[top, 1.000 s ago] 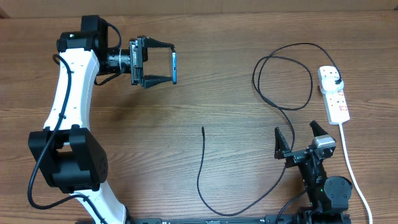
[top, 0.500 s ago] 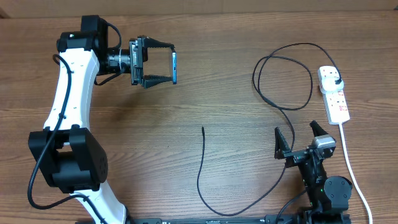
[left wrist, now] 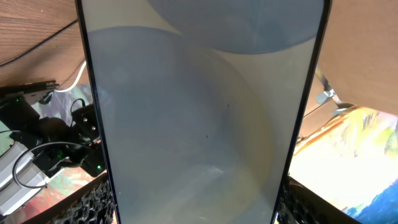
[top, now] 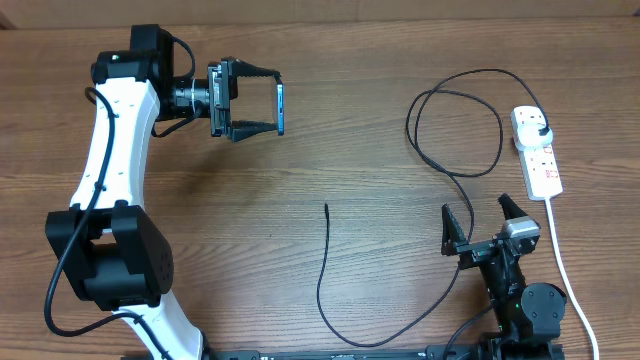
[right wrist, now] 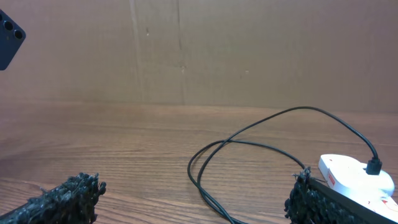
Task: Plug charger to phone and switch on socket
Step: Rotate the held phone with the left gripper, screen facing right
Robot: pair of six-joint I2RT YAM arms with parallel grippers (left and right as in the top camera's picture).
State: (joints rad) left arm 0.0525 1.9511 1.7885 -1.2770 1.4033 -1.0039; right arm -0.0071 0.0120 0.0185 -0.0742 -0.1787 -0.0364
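Observation:
My left gripper is shut on the phone, held on edge above the table at the upper left; its pale blue-grey screen fills the left wrist view between the jaws. The phone's corner shows in the right wrist view. The black charger cable lies on the table, its connector tip at centre, looping right to a plug head in the white socket, which also shows in the right wrist view. My right gripper is open and empty near the front right.
The socket's white cord runs down the right side past my right arm's base. A brown cardboard wall stands behind the table.

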